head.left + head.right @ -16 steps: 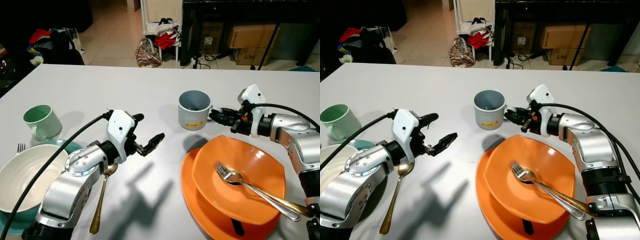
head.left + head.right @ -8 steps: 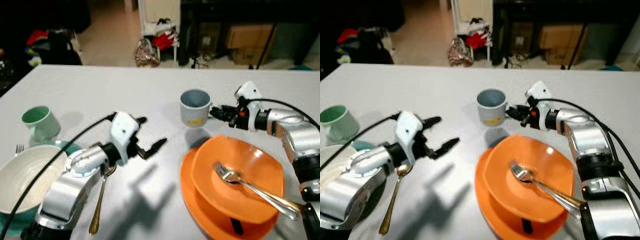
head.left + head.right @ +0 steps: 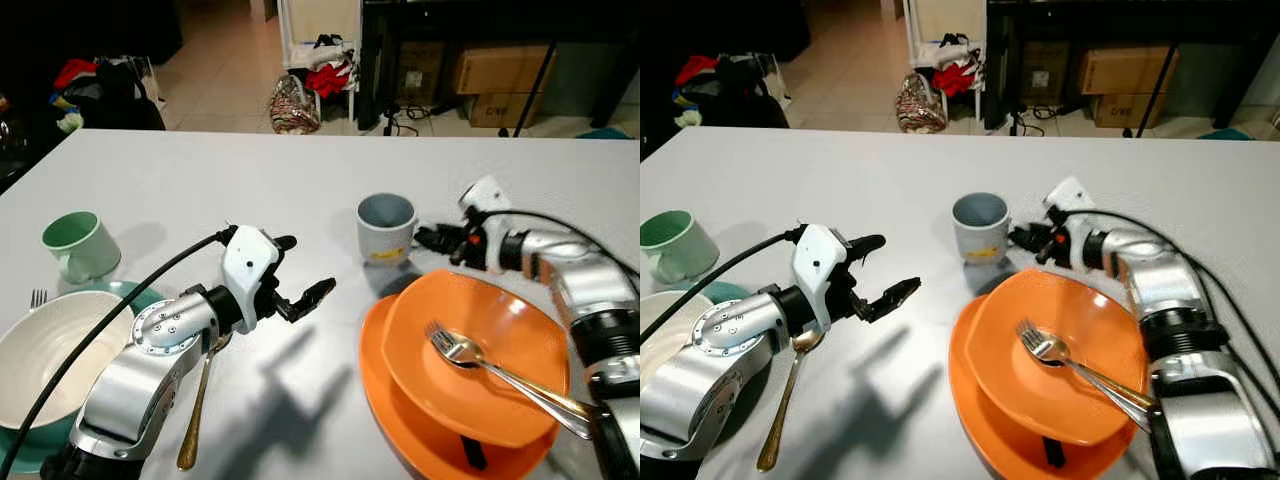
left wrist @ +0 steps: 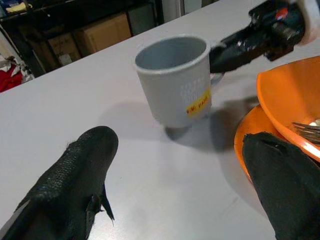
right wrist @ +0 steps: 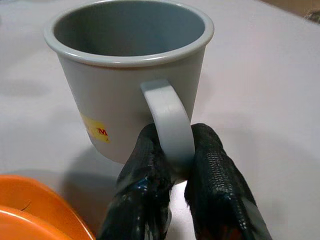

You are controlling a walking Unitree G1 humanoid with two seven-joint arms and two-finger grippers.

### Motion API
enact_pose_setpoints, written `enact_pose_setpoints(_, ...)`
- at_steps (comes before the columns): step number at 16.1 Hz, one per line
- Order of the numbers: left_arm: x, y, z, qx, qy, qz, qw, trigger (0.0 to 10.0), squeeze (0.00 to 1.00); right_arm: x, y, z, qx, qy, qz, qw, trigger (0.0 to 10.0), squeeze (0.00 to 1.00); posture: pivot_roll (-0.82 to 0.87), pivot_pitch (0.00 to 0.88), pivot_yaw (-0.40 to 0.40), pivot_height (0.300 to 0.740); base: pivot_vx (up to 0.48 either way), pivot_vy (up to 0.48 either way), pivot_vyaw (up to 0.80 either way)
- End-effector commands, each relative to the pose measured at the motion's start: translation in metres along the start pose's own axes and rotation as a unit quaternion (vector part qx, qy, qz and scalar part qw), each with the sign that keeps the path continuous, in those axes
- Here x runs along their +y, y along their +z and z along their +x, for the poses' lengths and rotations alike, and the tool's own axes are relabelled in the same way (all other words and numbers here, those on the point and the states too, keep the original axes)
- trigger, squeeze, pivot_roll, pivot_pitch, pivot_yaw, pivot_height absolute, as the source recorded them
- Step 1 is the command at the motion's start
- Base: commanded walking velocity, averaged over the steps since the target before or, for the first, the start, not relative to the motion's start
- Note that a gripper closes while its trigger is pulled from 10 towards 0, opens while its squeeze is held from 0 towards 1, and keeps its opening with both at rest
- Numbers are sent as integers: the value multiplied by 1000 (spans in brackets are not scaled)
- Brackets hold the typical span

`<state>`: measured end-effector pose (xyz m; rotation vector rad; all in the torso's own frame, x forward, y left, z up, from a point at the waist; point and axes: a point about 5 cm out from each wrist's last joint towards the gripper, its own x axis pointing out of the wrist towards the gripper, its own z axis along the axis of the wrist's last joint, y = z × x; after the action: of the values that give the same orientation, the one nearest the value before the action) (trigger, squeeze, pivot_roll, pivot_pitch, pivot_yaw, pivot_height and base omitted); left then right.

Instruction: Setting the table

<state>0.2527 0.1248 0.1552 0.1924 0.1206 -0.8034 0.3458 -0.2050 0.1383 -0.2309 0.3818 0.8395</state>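
A grey mug (image 3: 386, 227) with a yellow sticker is held upright a little above the white table (image 3: 250, 170), just behind the orange bowl. My right gripper (image 3: 428, 238) is shut on the mug's handle (image 5: 169, 125), one black finger on each side. An orange bowl (image 3: 470, 365) rests on an orange plate (image 3: 385, 375) with a silver fork (image 3: 500, 376) lying in it. My left gripper (image 3: 305, 272) hovers open left of the plate, with nothing between its fingers (image 4: 80, 175). A gold spoon (image 3: 200, 400) lies under my left arm.
At the left stand a green mug (image 3: 75, 244) and a white bowl (image 3: 50, 355) on a teal plate (image 3: 140, 293), with fork tines (image 3: 40, 296) beside it. Beyond the far table edge are a tiled floor, bags (image 3: 297, 103) and cardboard boxes (image 3: 500, 70).
My right gripper has lowered the grey mug toward the table while keeping its hold. The left gripper has edged a little to the right. The camera shook in between.
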Motion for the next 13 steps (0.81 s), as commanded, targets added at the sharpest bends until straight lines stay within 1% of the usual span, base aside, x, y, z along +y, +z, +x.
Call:
enact_pose_setpoints(1,1,3,0,3,-5,10,1000,10000,0,-2,10,3,-5,-1,-15,1000,10000,0,46,0,101,740,0,0,0)
enact_pose_setpoints(4,0,2,-1,5,-7,10,1000,10000,0,-2,7,5,-1,9,-9,1000,10000,0,50,0,98,740,0,0,0)
enact_pose_setpoints(5,0,2,-1,6,-8,10,1000,10000,0,-2,6,5,-1,11,-10,1000,10000,51,49,0,98,740,0,0,0)
enact_pose_setpoints(6,0,2,-1,6,-9,9,1000,10000,0,-2,6,5,-1,12,-9,1000,10000,71,49,0,98,740,0,0,0)
enact_pose_setpoints(7,0,2,-1,7,-9,9,1000,10000,0,-3,6,5,-1,13,-9,1000,10000,271,49,0,98,740,0,0,0)
enact_pose_setpoints(8,0,2,-1,7,-12,8,1000,10000,0,-3,6,5,0,14,-9,1000,10000,831,47,0,98,740,0,0,0)
enact_pose_setpoints(9,-1,2,-1,8,-14,8,1000,10000,0,-4,6,4,0,15,-10,1000,10000,894,45,0,100,740,0,0,0)
enact_pose_setpoints(10,-1,2,-1,9,-17,7,1000,10000,0,-5,6,3,1,15,-11,1000,10000,988,45,0,101,740,0,0,0)
enact_pose_setpoints(13,-1,2,0,9,-19,7,1000,10000,0,-6,6,2,3,20,-17,1000,10000,996,45,0,103,740,0,0,0)
